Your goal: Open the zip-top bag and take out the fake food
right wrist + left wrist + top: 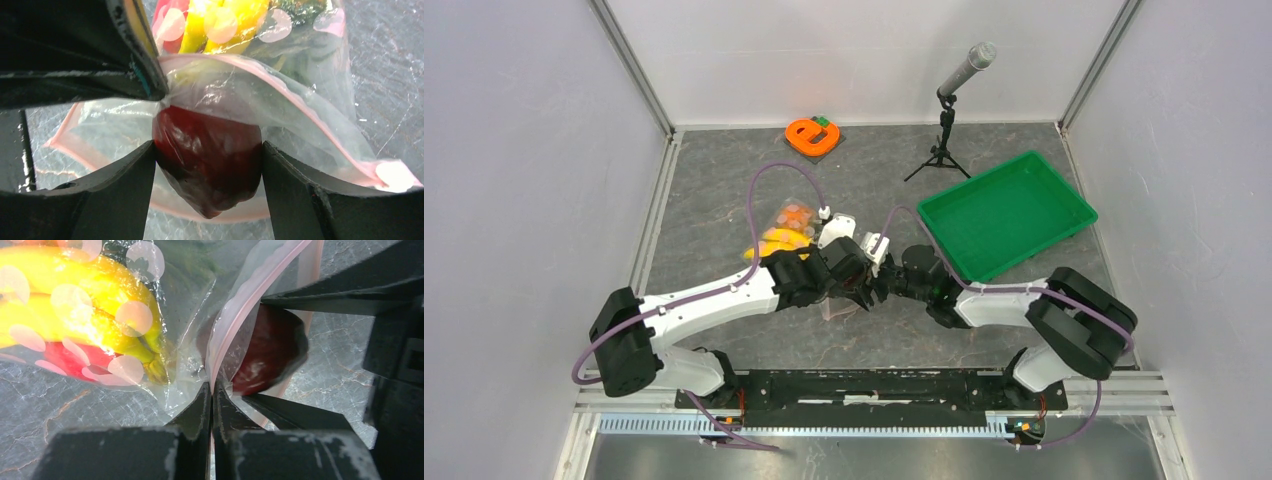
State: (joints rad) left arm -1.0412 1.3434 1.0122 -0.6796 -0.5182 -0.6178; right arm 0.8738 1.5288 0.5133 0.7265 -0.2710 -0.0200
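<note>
The clear zip-top bag [786,222] with pink dots lies mid-table, its pink zip strip [250,300] open. My left gripper [213,390] is shut on the bag's upper lip by the zip strip. My right gripper [207,160] is shut on the dark maroon fruit [207,170] at the bag's mouth; the fruit also shows in the left wrist view [272,350]. The yellow banana bunch [95,305] and a red fruit [70,357] lie inside the bag. In the top view both grippers [864,275] meet at the bag's near end.
A green tray [1009,213] stands at the right back. An orange "e"-shaped object [812,136] lies at the back. A microphone on a small tripod [949,110] stands behind the tray. White walls close in the grey table.
</note>
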